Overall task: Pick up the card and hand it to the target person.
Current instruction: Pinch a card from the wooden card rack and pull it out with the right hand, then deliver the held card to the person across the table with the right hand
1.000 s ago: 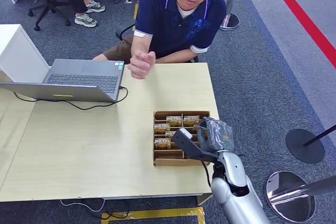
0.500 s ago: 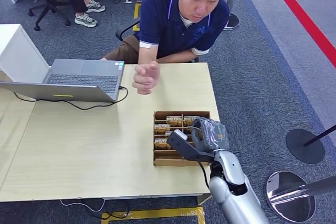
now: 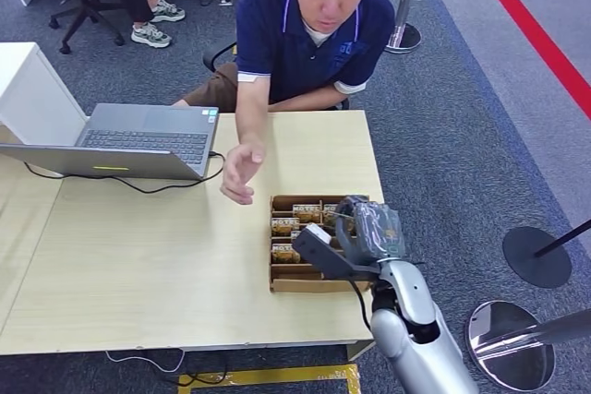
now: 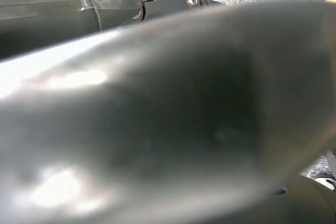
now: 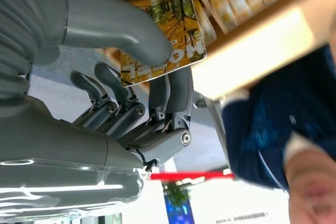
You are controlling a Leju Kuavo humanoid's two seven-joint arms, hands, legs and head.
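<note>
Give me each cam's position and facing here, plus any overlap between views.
Head view: high on the body, looking forward and down at the table, card box and seated person; right hand enters from below.
Left wrist view: at the left wrist; blurred dark robot parts, strip of floor.
Right wrist view: behind the right hand, which pinches the card.
Shared by head and right wrist: right hand, box, person.

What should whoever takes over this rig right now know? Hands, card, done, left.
Right hand: pinches one card between the thumb and fingers, above the cardboard tray of cards at the table's right end.
Left hand: its wrist view is a dark blur, state unknown.
Person's hand: reaching out over the table, beside the tray's far left corner, not touching the card.
Done: card picked.
Left: carry the card to that hand and release it once it is taken.
</note>
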